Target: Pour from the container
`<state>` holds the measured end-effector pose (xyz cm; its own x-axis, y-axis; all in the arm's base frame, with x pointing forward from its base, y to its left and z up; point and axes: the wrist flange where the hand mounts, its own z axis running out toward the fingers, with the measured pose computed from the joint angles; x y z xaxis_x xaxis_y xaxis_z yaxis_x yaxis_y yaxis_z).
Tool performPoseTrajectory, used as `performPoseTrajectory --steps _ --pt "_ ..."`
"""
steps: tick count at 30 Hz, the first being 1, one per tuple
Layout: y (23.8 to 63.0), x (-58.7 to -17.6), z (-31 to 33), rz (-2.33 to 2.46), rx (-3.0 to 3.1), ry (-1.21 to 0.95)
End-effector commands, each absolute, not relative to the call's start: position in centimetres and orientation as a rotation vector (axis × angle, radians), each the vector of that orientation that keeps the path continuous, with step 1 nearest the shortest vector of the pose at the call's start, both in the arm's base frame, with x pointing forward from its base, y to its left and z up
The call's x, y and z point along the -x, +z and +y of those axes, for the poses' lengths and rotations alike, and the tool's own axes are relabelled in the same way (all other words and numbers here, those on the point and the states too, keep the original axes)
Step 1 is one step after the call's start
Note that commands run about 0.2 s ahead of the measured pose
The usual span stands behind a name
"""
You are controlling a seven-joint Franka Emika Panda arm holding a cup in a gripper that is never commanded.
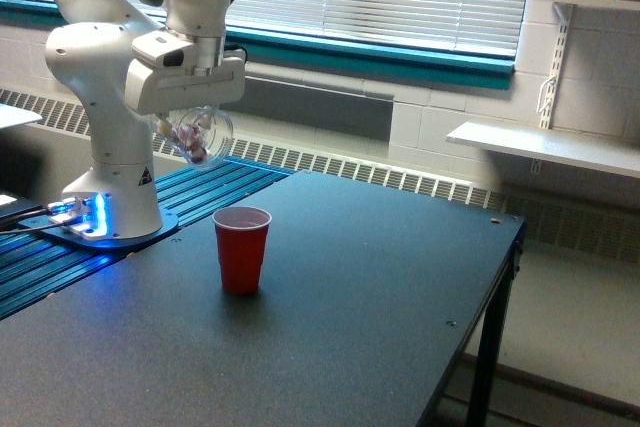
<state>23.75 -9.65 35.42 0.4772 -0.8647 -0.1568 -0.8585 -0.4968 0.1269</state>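
My gripper (190, 122) is shut on the container (198, 137), a clear rounded plastic cup with small pale and pinkish pieces inside. It hangs tilted under the white hand, well above the table and up to the exterior view's left of the red cup. The red plastic cup (242, 248) stands upright on the dark table (330, 317), its white inside showing at the mouth. The fingers themselves are mostly hidden behind the hand's housing and the container.
The arm's white base (110, 197) stands on a blue ribbed plate with a glowing blue light at the exterior view's left. Behind are a radiator, window blinds and a wall shelf (545, 147). The table's edge runs down the exterior view's right.
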Motion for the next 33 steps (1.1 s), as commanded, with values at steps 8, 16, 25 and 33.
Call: performPoseTrajectory --steps 8,16,25,33 --pt "33.1 -24.2 -9.6 -1.555 -2.642 -0.351" --pt "32.8 -24.5 -9.5 -1.55 -2.639 -0.363" --pt "32.6 -24.6 -9.1 -1.518 -2.66 -0.379" --pt "32.7 -24.8 -8.7 -1.483 -2.665 -0.37"
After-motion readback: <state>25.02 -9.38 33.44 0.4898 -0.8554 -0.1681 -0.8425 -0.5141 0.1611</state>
